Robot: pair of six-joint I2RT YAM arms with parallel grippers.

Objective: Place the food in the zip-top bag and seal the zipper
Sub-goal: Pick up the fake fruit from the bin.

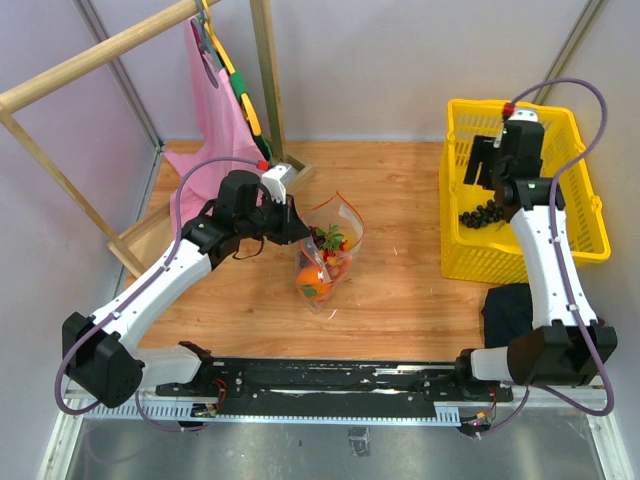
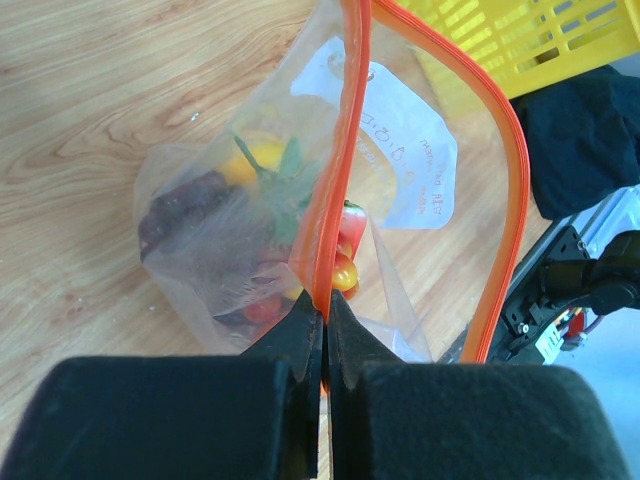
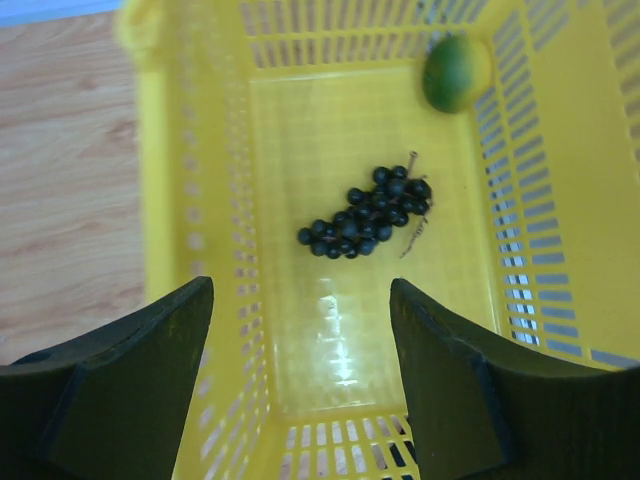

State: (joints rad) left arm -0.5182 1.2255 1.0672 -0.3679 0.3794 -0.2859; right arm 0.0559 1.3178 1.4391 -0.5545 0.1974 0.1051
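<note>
The clear zip-top bag (image 1: 327,255) stands open on the wooden table and holds several toy fruits, among them an orange one (image 1: 315,286) and a red one with green (image 1: 331,240). My left gripper (image 1: 293,222) is shut on the bag's orange-red zipper strip (image 2: 335,180), pinching one side of the mouth (image 2: 325,312). The white label (image 2: 405,160) faces up. My right gripper (image 3: 300,335) is open and empty above the yellow basket (image 3: 205,150). The dark purple grape bunch (image 3: 366,212) and the green lime (image 3: 456,72) lie inside it. The grapes also show in the top view (image 1: 484,215).
The yellow basket (image 1: 590,215) stands at the back right. A black cloth (image 1: 508,306) lies in front of it and also shows in the left wrist view (image 2: 590,130). A wooden rack (image 1: 100,55) with a pink cloth (image 1: 215,110) stands at the back left.
</note>
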